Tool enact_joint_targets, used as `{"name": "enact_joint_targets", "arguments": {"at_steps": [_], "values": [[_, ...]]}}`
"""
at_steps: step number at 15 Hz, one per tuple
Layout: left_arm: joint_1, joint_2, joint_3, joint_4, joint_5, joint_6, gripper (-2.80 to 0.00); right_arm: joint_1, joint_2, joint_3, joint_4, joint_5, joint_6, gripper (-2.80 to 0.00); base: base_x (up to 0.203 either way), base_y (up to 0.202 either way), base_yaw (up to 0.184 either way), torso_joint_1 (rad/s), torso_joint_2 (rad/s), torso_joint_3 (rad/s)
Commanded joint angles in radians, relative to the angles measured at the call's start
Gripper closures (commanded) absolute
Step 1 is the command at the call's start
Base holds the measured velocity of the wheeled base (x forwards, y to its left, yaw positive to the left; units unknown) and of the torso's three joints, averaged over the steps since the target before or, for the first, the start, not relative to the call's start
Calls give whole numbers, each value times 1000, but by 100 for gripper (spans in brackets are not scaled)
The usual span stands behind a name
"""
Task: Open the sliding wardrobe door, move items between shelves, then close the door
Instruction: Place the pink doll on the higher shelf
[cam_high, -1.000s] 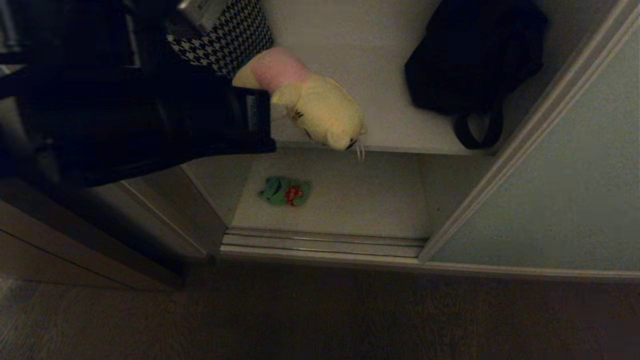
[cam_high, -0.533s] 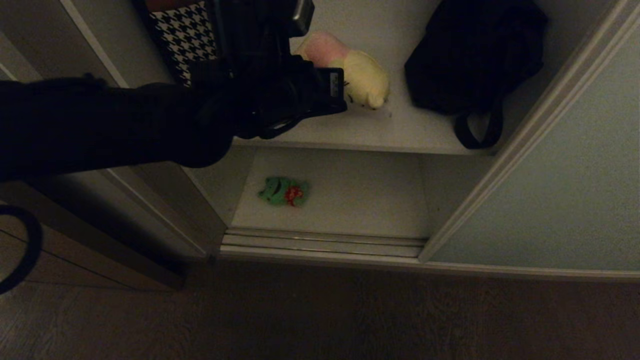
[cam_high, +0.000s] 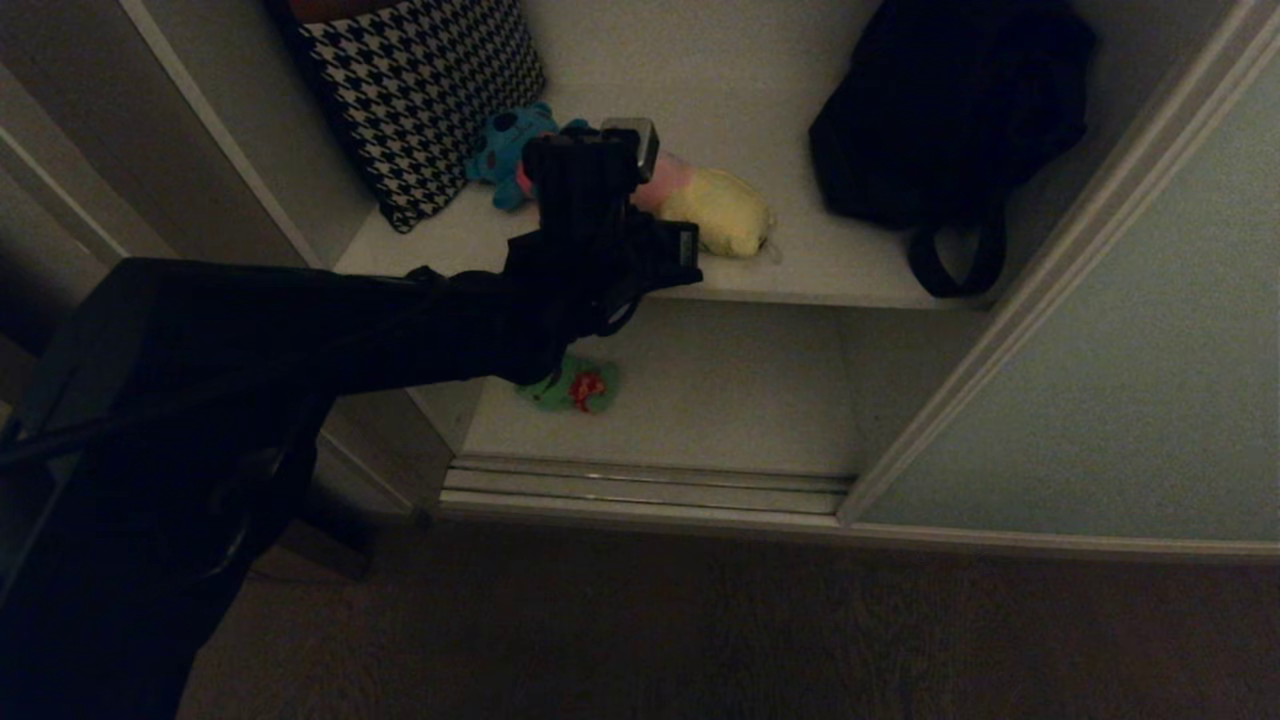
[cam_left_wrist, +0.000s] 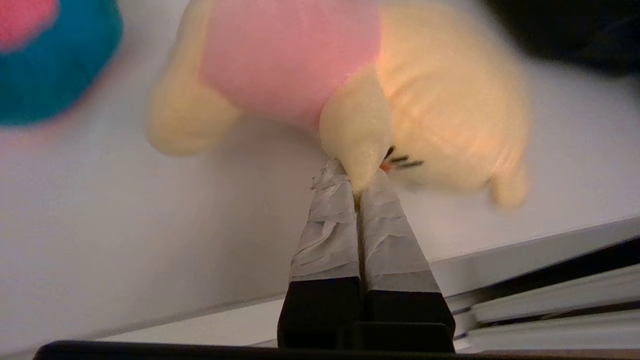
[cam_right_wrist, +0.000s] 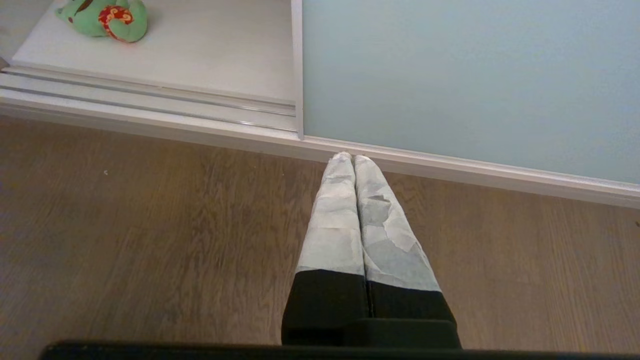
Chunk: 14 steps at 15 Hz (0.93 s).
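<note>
The black left arm crosses the head view and covers the near-left part of the upper shelf (cam_high: 800, 270), part of the blue plush toy (cam_high: 500, 150) and one end of the green plush toy (cam_high: 575, 385), so the left tool (cam_left_wrist: 357, 187) is readable only from the left wrist view. There its taped fingers (cam_left_wrist: 325, 235) are pressed together on a small paw of the cream-yellow plush toy (cam_high: 715, 215), which lies on its side on the upper shelf near the front edge, between the blue toy and the black bag (cam_high: 940, 130). The bag and the houndstooth cushion (cam_high: 420, 90) are cut off at the frame's top. The green toy sits on the lower shelf (cam_high: 720, 400) near its left side, with bare board to its right up to the sliding wardrobe door (cam_high: 1130, 380). The door's pale frame bounds the opening on the right. The right tool (cam_right_wrist: 353, 160) hangs over the wood floor (cam_right_wrist: 150, 225) before the door's bottom edge, fingers together, holding nothing.
</note>
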Motion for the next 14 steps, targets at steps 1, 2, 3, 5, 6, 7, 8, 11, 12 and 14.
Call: {"name": "enact_joint_targets", "arguments": {"at_steps": [1, 2, 3, 5, 6, 7, 8, 11, 12, 14], "values": [[15, 28, -1, -46, 7, -1, 0, -1, 0, 0, -1, 0, 0, 0, 0, 0, 0, 0, 0, 0], [19, 28, -1, -92, 12, -1, 0, 1, 0, 0, 1, 0, 0, 0, 0, 0, 0, 0, 0, 0], [25, 28, -1, -132, 17, 0, 0, 1, 0, 0, -1, 0, 0, 0, 0, 0, 0, 0, 0, 0], [30, 32, -1, -143, 18, 9, 0, 1, 0, 0, 0, 0, 0, 0, 0, 0, 0, 0, 0, 0], [33, 32, -1, -143, 18, 8, 0, 1, -1, 0, 0, 0, 0, 0, 0, 0, 0, 0, 0, 0], [35, 34, -1, -145, 19, 6, 0, 1, 0, 0, 0, 0, 0, 0, 0, 0, 0, 0, 0, 0], [35, 31, -1, -146, 18, 0, -280, 1, -2, 0, 1, 0, 0, 0, 0, 0, 0, 0, 0, 0], [35, 20, -1, -140, 15, -10, -280, 0, 0, 0, 1, 0, 0, 0, 0, 0, 0, 0, 0, 0], [35, 14, -1, -141, 17, -10, -280, 1, 0, 0, 1, 0, 0, 0, 0, 0, 0, 0, 0, 0], [40, -23, -1, -129, 17, -14, -280, 0, 0, 0, 0, 0, 0, 0, 0, 0, 0, 0, 0, 0]]}}
